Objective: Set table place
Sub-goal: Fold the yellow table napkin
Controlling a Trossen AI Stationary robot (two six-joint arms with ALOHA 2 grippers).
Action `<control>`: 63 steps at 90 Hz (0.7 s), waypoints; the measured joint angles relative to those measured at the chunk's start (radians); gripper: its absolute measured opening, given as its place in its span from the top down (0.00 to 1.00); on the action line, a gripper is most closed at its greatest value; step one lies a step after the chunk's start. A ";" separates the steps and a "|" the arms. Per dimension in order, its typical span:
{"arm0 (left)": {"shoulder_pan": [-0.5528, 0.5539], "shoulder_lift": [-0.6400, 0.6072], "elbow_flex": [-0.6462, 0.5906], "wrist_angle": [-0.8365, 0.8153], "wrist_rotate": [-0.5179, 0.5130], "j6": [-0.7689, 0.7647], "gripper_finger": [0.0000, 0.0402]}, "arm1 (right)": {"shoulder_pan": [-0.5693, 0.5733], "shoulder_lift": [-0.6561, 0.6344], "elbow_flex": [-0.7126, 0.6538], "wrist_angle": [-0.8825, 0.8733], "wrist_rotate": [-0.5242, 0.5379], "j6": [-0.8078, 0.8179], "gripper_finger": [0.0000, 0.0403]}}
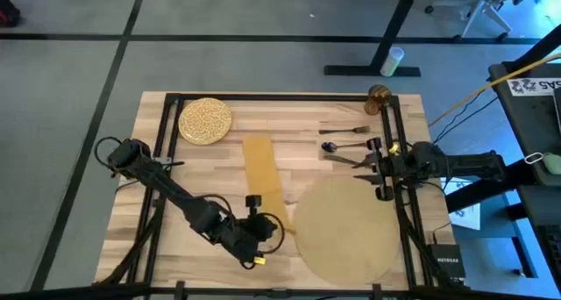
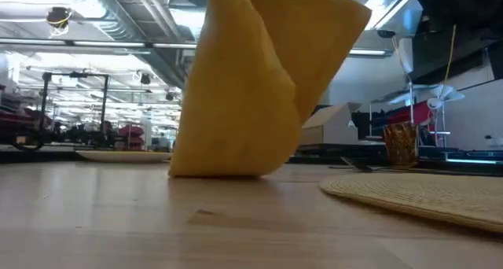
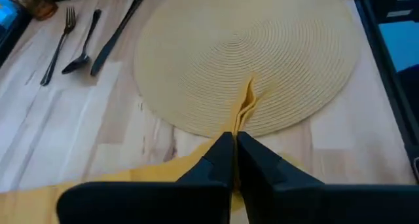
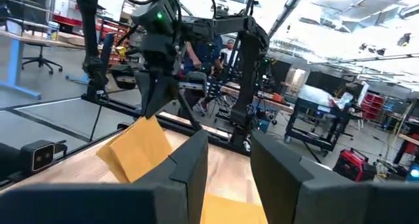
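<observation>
Mustard-yellow rectangular cloth napkin [image 1: 262, 175]: centre of light wooden table [image 1: 219, 160], near end pinched and lifted by left gripper [image 1: 273, 227], left of round tan woven placemat [image 1: 346, 230]. Right gripper [image 4: 228, 165] parted, waiting at the table's right edge by the cutlery. Risk: thin fold slipping free.

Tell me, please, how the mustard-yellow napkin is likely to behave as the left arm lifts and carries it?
Probably floppy: the napkin bends and droops from where the left gripper pinches it, one end resting on the table. It looks light, likely to swing or trail. Thin cloth bunches at the jaws, so it may slip if tugged across the placemat.
</observation>
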State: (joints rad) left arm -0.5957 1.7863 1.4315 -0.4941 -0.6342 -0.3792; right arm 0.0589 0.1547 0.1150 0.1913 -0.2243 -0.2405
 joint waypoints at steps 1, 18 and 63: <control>-0.001 0.000 -0.001 -0.002 0.000 -0.008 1.00 | 0.000 0.000 0.000 0.000 -0.002 0.000 0.75; -0.020 0.005 -0.003 -0.022 0.000 -0.055 1.00 | 0.000 0.000 0.000 0.000 -0.007 0.000 0.75; 0.111 0.005 -0.003 -0.110 0.008 -0.210 1.00 | 0.000 0.000 0.000 0.000 -0.014 0.008 0.75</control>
State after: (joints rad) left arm -0.4851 1.7916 1.4284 -0.6038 -0.6261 -0.5890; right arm 0.0589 0.1551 0.1150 0.1913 -0.2379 -0.2327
